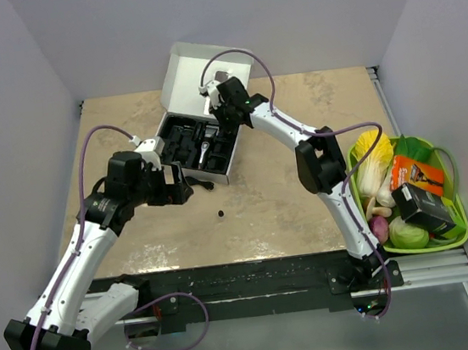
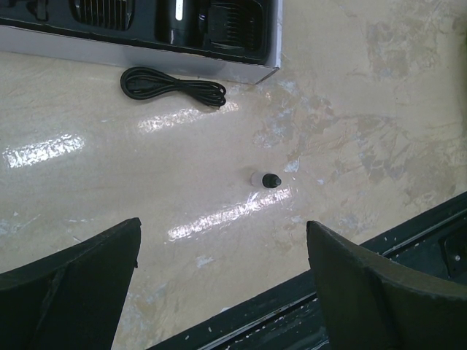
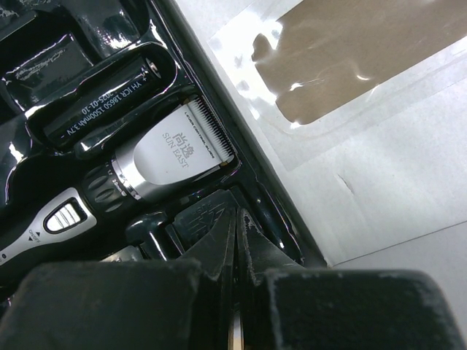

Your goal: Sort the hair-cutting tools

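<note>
The right gripper (image 3: 237, 222) has its two black fingers pressed flat together with nothing seen between them. Their tips are poised over a moulded pocket of the glossy black plastic tray (image 3: 44, 44); whether they touch it cannot be told. Just beyond the tips lies the black-and-silver electric hair clipper (image 3: 164, 157), seated in its own recess with the toothed blade toward the tray's wall. In the slot beside it rests a short black cylinder (image 3: 102, 102) with white lettering. The tray sits inside an open white cardboard box (image 1: 191, 65), whose raised lid stands on the far side of the beige marbled table (image 1: 272, 204). The left gripper (image 2: 222, 240) hangs above the table by the box's near corner, its dark fingers (image 2: 80, 284) spread wide apart and holding nothing. Ahead of it a tiny clear bottle with a black cap (image 2: 271, 179) lies alone on the bare surface, well apart from the box. A thin black cord (image 2: 174, 86), loosely coiled, lies just beside the box's near wall. A ribbed black comb guard (image 2: 235, 22) shows in the corner pocket of the tray, next to the clipper. At the right side sits a green plastic basket (image 1: 431, 246) holding colourful toy vegetables (image 1: 374, 170), an orange carton (image 1: 413, 172) and a small black carton (image 1: 423, 207).
</note>
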`<state>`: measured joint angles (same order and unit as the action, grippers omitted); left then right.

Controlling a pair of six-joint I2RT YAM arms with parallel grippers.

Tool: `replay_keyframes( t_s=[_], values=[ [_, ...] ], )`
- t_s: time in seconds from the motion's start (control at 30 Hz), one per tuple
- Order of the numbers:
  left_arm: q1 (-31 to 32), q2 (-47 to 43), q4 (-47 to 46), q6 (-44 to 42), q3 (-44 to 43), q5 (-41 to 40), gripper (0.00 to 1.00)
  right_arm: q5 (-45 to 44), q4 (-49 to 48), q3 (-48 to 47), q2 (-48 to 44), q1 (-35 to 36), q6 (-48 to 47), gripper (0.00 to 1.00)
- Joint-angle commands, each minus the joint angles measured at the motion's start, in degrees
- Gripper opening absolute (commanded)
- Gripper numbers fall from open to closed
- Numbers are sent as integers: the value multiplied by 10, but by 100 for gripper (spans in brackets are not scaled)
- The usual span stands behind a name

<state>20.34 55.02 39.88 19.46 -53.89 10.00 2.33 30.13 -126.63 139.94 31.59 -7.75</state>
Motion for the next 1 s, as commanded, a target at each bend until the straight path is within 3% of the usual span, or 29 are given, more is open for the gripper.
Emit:
replay_keyframes(
  t_s=[0.0,0.3,0.53,0.6,0.77,0.8,0.97],
  values=[
    [2,-13,-13,-4,-10,2,100,-10,-2,0,-36,0,15,0],
    [2,-18,1,-8,-41,-21,100,-13,-10,52,-137,11,41,0],
    [1,38,20,4,-108,-146,100,-18,-10,160,-254,24,98,32],
    [1,93,28,4,-141,-182,98,-35,-28,196,-282,30,109,35],
    [-15,189,18,28,-240,-198,80,-47,-53,298,-379,42,127,34],
    [-29,215,13,33,-260,-198,69,-57,-56,325,-392,44,129,34],
    [-119,310,-10,53,-329,-168,44,-73,-71,399,-465,51,144,35]
  ],
)
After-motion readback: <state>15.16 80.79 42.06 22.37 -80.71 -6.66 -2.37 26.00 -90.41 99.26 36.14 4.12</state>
